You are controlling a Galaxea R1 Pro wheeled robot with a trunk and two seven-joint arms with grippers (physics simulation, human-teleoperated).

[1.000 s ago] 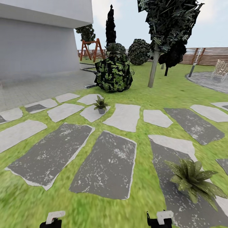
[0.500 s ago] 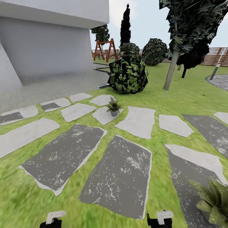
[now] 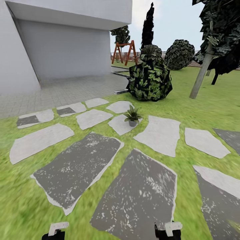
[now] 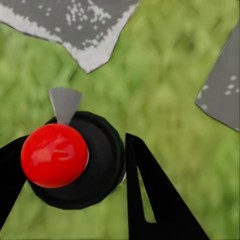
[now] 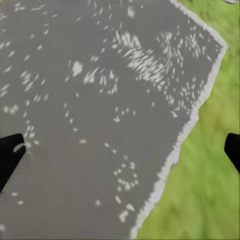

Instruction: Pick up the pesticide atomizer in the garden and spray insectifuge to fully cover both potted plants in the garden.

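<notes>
The pesticide atomizer [image 4: 65, 160], a black round body with a red ball top and a small grey nozzle, sits between the black fingers of my left gripper [image 4: 75, 167], which is shut on it above the grass. One potted plant [image 3: 132, 116], a low green rosette in a small grey pot, stands on a pale stepping stone [image 3: 120, 124] in the middle distance of the head view. The other potted plant is out of view. My right gripper [image 5: 120, 150] hangs open over a dark grey stone [image 5: 100, 100] with nothing in it.
Grey and pale stepping stones cross the green lawn [image 3: 20, 200]. A large leafy shrub [image 3: 150, 80] stands behind the potted plant, a tree trunk [image 3: 200, 80] to its right. A white building [image 3: 63, 43] with paving rises at left; a wooden swing frame [image 3: 124, 51] stands far back.
The head camera has swung left, so the whole scene has shifted right. The near potted plant at lower right has slid out of the picture. Both arms keep their pose.
</notes>
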